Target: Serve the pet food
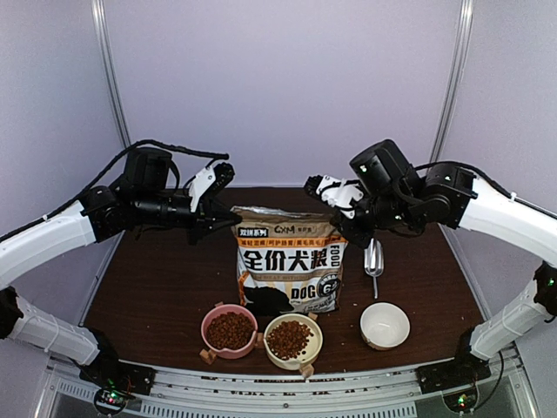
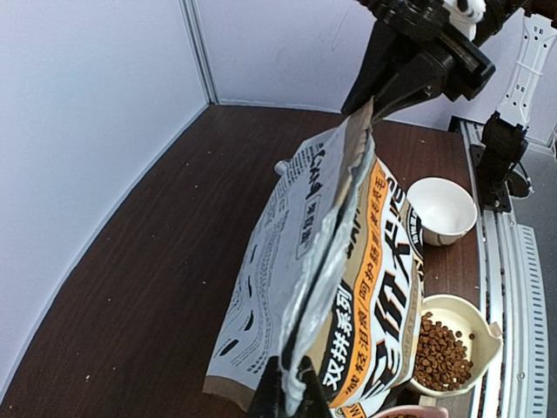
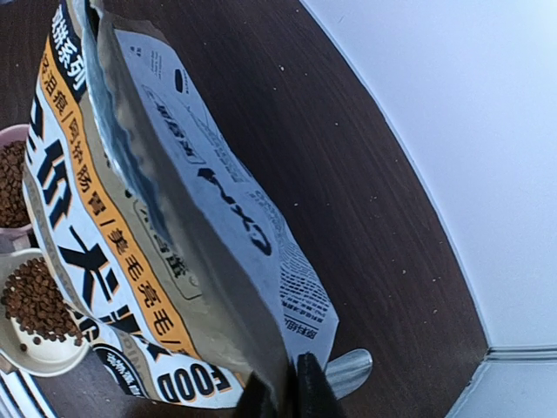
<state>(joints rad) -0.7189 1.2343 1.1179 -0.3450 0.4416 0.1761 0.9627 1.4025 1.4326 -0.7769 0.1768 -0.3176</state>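
My left gripper (image 2: pixel 288 394) is pressed together on the top left corner of the bag (image 1: pixel 289 266), which stands upright at centre frame. Below it, the pet food (image 1: pixel 230 330) fills a pink bowl (image 1: pixel 205 329) and a cream bowl (image 1: pixel 318 338). My right gripper (image 3: pixel 283 390) pinches the bag's top right corner. A scoop (image 1: pixel 373 259) shows just right of the bag, and a white bowl (image 1: pixel 385 324) sits lower right.
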